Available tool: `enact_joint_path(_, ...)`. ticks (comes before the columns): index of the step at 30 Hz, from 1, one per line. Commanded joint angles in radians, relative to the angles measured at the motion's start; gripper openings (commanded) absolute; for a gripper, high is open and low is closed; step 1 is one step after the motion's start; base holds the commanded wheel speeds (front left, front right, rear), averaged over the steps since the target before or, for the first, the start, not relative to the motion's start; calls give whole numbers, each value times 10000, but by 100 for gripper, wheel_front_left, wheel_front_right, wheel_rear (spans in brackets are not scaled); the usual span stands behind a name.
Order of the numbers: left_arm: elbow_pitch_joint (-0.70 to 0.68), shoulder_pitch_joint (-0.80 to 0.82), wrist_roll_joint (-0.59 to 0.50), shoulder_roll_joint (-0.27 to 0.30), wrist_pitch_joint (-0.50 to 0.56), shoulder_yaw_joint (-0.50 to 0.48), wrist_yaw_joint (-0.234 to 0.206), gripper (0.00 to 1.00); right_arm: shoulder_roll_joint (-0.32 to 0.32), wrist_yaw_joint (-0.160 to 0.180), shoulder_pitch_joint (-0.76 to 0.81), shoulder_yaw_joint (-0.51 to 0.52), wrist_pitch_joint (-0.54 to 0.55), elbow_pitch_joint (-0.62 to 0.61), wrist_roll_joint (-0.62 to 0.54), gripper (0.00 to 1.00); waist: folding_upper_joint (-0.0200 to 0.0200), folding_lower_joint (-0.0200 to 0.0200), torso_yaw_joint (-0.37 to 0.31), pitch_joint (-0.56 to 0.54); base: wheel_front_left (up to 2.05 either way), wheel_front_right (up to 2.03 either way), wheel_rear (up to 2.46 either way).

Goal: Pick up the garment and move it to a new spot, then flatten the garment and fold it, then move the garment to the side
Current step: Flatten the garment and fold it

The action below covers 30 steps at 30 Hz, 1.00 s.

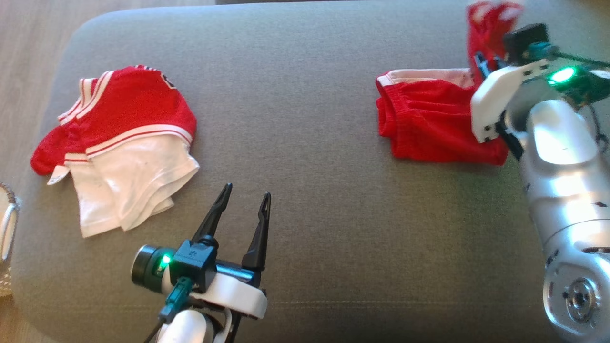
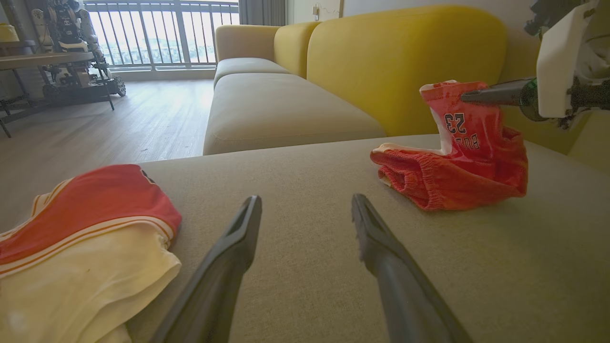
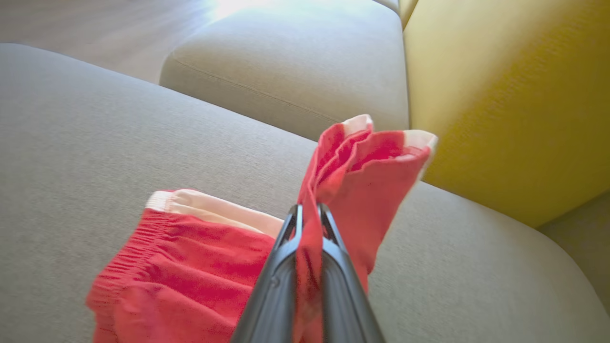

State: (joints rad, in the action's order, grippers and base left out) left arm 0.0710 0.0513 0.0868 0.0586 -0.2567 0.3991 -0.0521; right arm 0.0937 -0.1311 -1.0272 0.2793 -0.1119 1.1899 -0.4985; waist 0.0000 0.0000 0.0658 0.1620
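The red shorts (image 1: 429, 119) lay on the right side of the grey sofa seat (image 1: 305, 143), toward its far edge. Their gathered waistband was turned toward the middle of the seat, with a pale band along the far side. One part of them was lifted off the seat. My right tool (image 3: 307, 209) had its two dark fingers closed on a fold of the red cloth, which rose in a bunch above the tips and showed a white hem at the top. In the left wrist view the raised part carried the number 23 in dark print, and the rest of the shorts sagged from it down onto the seat. Behind the shorts stood the yellow sofa back (image 2: 405, 57). My left tool (image 1: 248, 190) was over the near middle of the seat, fingers spread wide with nothing between them, well apart from the shorts. On the left side of the seat lay a crumpled red and white jersey (image 1: 128, 143), its red part farther from me and its white part nearer, touching neither tool. Beyond the seat a wooden floor (image 2: 95, 124) ran toward a window (image 2: 157, 33) with a railing.
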Motion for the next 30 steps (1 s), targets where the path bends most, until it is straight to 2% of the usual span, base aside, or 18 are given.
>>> enact_joint_path(1,-269,110,-22,-53,-51,-304,25,100,-301,4,-568,-429,-240,-71,177,0,0,0,175,-115,0,0,0)
enact_joint_path(6,-289,27,34,-64,-51,-235,14,100,-424,4,-500,-1316,-687,566,796,0,0,0,504,-115,0,0,0)
enact_joint_path(13,-267,21,129,-75,-51,-153,7,100,-432,4,229,-3857,-1164,932,3162,0,0,0,842,-82,0,0,0)
enact_joint_path(15,-279,19,143,-76,-51,-147,-11,100,-432,4,467,-4668,-1207,683,3962,0,0,0,858,-73,0,0,0)
enact_joint_path(16,-279,19,143,-76,-51,-147,-11,100,-432,4,467,-4668,-1207,683,3962,0,0,0,858,-73,0,0,0)
enact_joint_path(21,-315,-2,172,-79,-51,-203,-91,100,-433,4,1444,-6441,-610,-808,5739,0,0,0,797,-86,0,0,0)
enact_joint_path(22,-327,-11,175,-80,-51,-225,-111,100,-433,4,1669,-6672,-422,-1144,6046,22,0,0,769,-89,0,0,0)
enact_joint_path(23,-338,-21,176,-80,-51,-249,-131,100,-433,4,1868,-6821,-253,-1444,6267,84,0,0,738,-95,0,0,0)
enact_joint_path(24,-347,-29,176,-80,-51,-268,-147,100,-433,4,2042,-6865,-157,-1723,6423,100,0,0,710,-109,0,0,0)
enact_joint_path(27,-368,-52,177,-81,-51,-302,-174,100,-433,4,2496,-6564,-156,-2419,6479,100,0,0,635,-205,0,0,0)
enact_joint_path(30,-412,-102,169,-82,-51,-362,-229,100,-433,4,2977,-5818,-442,-3159,6300,100,0,0,542,-352,0,0,0)
